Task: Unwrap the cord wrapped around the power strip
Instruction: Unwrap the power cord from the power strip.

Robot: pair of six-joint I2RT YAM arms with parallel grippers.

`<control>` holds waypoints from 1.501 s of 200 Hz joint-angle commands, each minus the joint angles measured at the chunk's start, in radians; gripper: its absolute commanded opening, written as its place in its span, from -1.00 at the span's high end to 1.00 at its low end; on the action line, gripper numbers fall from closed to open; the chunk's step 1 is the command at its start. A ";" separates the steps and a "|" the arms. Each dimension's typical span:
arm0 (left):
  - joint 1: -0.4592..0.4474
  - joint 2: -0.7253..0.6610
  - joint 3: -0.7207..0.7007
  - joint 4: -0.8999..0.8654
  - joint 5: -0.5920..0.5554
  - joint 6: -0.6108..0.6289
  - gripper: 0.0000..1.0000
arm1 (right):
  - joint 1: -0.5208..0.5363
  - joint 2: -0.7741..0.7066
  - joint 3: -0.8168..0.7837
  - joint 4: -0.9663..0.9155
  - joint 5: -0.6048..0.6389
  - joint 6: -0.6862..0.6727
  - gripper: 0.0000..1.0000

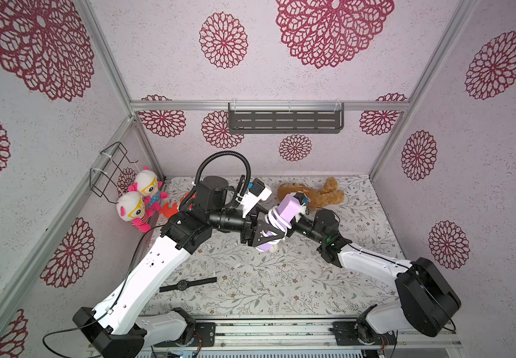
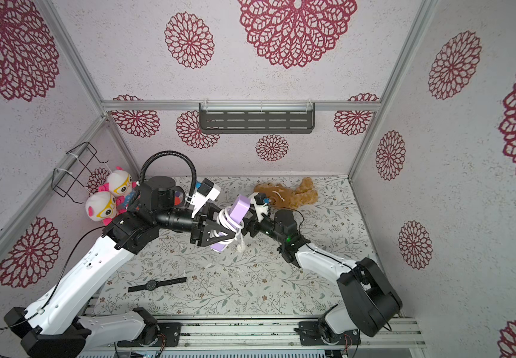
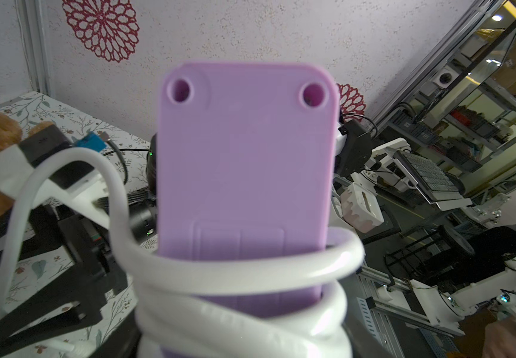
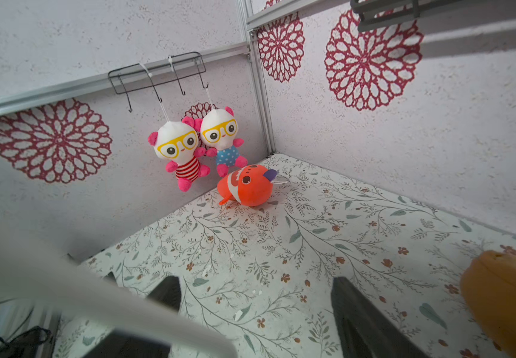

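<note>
My left gripper point(image 1: 264, 233) is shut on the lavender power strip point(image 1: 288, 207), holding it tilted above the middle of the table. The white cord point(image 1: 277, 220) is coiled around the strip's middle, and its plug point(image 2: 240, 246) dangles below. In the left wrist view the strip point(image 3: 244, 155) fills the centre, the coils point(image 3: 235, 272) hide my fingers, and one loop swings out sideways. My right gripper point(image 4: 256, 307) stands open just right of the strip with nothing between its fingers. A blurred length of cord point(image 4: 95, 294) crosses in front of one finger.
A brown teddy point(image 1: 312, 193) lies at the back behind the strip. A black wristwatch point(image 1: 185, 284) lies near the front left. An orange plush fish point(image 4: 247, 186) sits in the back left corner under two hanging dolls point(image 1: 139, 198). A dark shelf point(image 1: 284, 119) hangs on the back wall.
</note>
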 commanded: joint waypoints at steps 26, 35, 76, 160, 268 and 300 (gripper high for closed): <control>-0.001 -0.010 -0.003 0.120 0.074 -0.076 1.00 | -0.033 -0.026 -0.013 0.189 0.065 0.038 0.47; -0.002 -0.010 -0.011 0.118 0.078 -0.078 1.00 | -0.049 -0.039 -0.014 0.176 0.058 0.028 0.71; 0.000 0.013 -0.010 -0.149 0.012 0.097 1.00 | -0.134 -0.149 0.007 -0.032 0.085 -0.100 1.00; -0.056 0.359 0.120 -0.672 -0.417 0.479 1.00 | -0.166 -0.240 0.331 -0.612 0.172 -0.256 1.00; 0.004 0.217 0.147 -0.306 -0.419 0.345 1.00 | -0.167 -0.346 0.047 -1.037 0.717 0.016 0.79; 0.004 0.204 0.198 -0.323 -0.456 0.345 1.00 | -0.167 -0.341 0.114 -1.108 0.587 -0.075 -0.45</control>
